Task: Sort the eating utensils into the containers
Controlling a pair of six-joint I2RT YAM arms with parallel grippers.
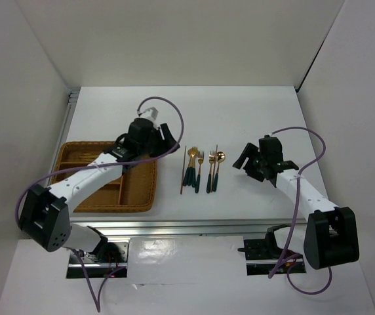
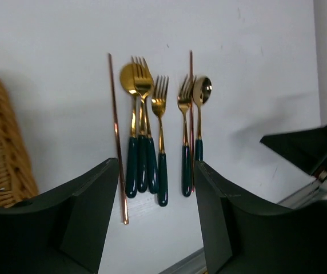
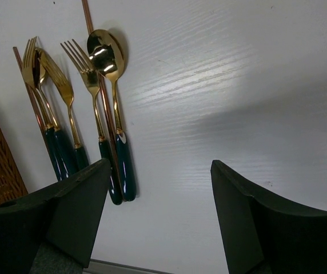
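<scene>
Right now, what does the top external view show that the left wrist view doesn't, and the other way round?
Top external only: the whole wicker tray with its dividers, both arms down to their bases, and the left hand seen from above by the tray's far right corner.
Left wrist only: close detail of fork tines and spoon bowls, and the left hand's open fingers with nothing between them.
Both: the gold-headed, green-handled utensils lying in two groups on the white table, a thin brown stick at the left group's edge, and some of the tray to their left.

Gold-headed, dark-green-handled utensils (image 2: 162,171); brown woven tray (image 1: 138,187); white table (image 1: 253,111).
</scene>
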